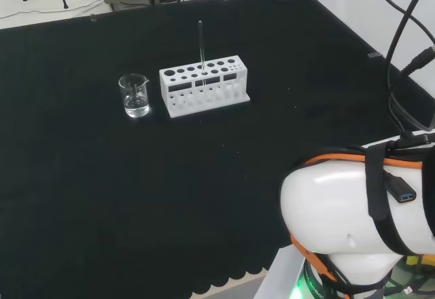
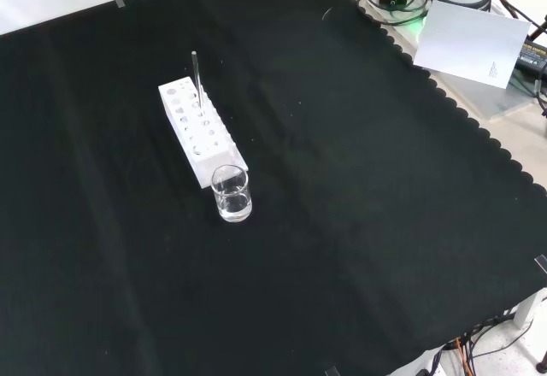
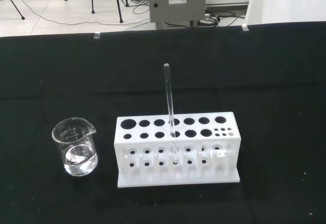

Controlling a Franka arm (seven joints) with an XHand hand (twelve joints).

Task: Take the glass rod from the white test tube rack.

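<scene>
Glass rod (image 3: 169, 113) stands upright in the white rack (image 3: 175, 150), seated in a front-row hole near the middle, most of its length sticking out above the top plate. Head view: rod (image 1: 201, 46) rises from the rack (image 1: 204, 85). Front view: rod (image 2: 196, 75) sits toward the far end of the rack (image 2: 202, 132).

Fingers: can't tell their state.

Rack rests flat on the black cloth (image 1: 102, 197). Top plate has two rows of large round holes plus a cluster of small holes at one end; the rod is the one item I can see in it.

Small clear beaker (image 3: 76, 146) stands upright on the cloth just beside the rack, apart from it, with a little clear liquid at the bottom. Head view: beaker (image 1: 134, 95) at 9 o'clock from the rack. Front view: beaker (image 2: 232, 193) at about 5 o'clock from the rack, right off its near end.

Head view: the arm's white link (image 1: 353, 210) with orange trim and black straps sits at about 4 o'clock from the rack, well apart from it.
</scene>
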